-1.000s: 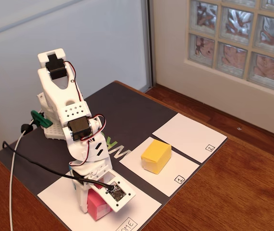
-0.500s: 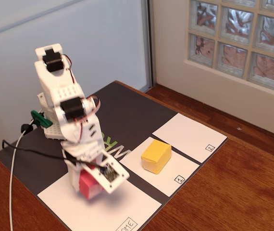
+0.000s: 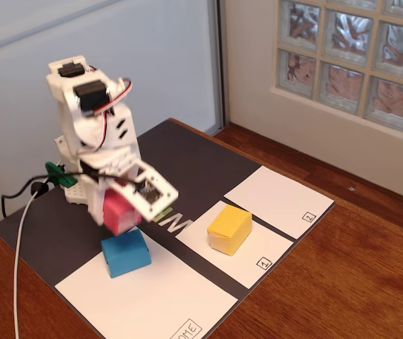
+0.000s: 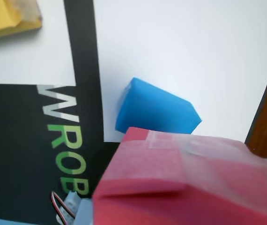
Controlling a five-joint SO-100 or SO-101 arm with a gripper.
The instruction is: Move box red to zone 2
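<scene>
Aloft, red box [image 3: 119,213] clenched in the fingers [image 3: 125,210], blue block [image 3: 126,253] just below, yellow block [image 3: 229,229] on zone 1.

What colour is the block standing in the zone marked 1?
Yellow. The block shows best in the fixed view; the wrist view catches only its corner.
</scene>
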